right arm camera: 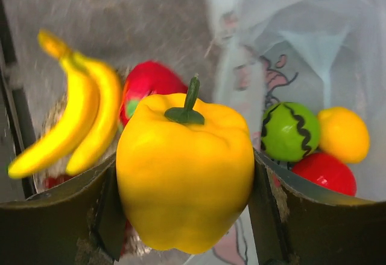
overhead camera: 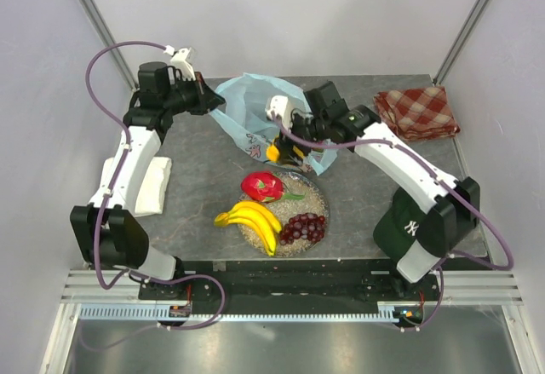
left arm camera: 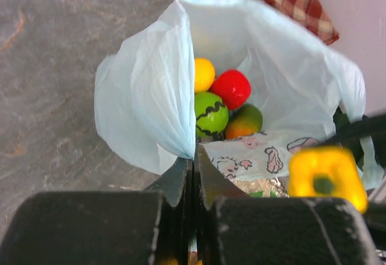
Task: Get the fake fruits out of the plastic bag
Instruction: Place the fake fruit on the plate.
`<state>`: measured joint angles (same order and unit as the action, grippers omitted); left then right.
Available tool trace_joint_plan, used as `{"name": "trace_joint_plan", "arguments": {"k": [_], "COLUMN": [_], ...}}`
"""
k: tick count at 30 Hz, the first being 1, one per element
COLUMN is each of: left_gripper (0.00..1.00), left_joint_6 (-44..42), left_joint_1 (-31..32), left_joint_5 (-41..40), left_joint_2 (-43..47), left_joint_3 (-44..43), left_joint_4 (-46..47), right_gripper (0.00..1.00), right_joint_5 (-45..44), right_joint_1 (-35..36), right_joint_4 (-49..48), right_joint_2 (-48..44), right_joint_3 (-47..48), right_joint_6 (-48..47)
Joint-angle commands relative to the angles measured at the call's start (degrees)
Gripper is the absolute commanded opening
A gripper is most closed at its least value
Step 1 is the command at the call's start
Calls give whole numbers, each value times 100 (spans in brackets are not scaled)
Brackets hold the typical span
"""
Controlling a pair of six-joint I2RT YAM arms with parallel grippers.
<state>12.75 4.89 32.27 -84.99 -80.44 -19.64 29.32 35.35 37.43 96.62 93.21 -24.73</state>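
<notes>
The light blue plastic bag lies open at the table's back middle. My left gripper is shut on the bag's rim and holds it open. Inside the bag I see a yellow round fruit, a red apple, a green striped ball and a green-orange mango. My right gripper is shut on a yellow pepper, held at the bag's mouth above the tray. The banana bunch, pink-red dragon fruit and purple grapes lie on a gravel-filled tray.
A red checkered cloth lies at the back right. A dark green cap sits near the right arm's base. A white folded cloth lies by the left arm. Grey walls close the sides.
</notes>
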Motion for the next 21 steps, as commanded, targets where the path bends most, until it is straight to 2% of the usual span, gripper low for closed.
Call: {"name": "trace_joint_plan", "arguments": {"k": [1, 7, 10, 16, 21], "left_gripper": [2, 2, 2, 2, 2], "left_joint_6": [254, 157, 87, -62, -115], "left_joint_1": [12, 12, 13, 12, 12], "left_joint_5": [227, 210, 148, 113, 95], "left_joint_2": [-88, 8, 158, 352, 343], "left_joint_3": [-322, -227, -77, 64, 46], "left_joint_4": [320, 416, 417, 382, 382], "right_gripper": [24, 24, 22, 19, 19], "right_joint_5": [207, -144, -478, -594, -665], "right_joint_1": [532, 806, 842, 579, 35], "right_joint_4": [1002, 1679, 1820, 1785, 1496], "right_joint_2": [-775, -899, -794, -495, 83], "right_joint_3": [-434, -971, -1173, -1516, -1385], "right_joint_6": [-1753, -2834, -3081, -3161, -2511]}}
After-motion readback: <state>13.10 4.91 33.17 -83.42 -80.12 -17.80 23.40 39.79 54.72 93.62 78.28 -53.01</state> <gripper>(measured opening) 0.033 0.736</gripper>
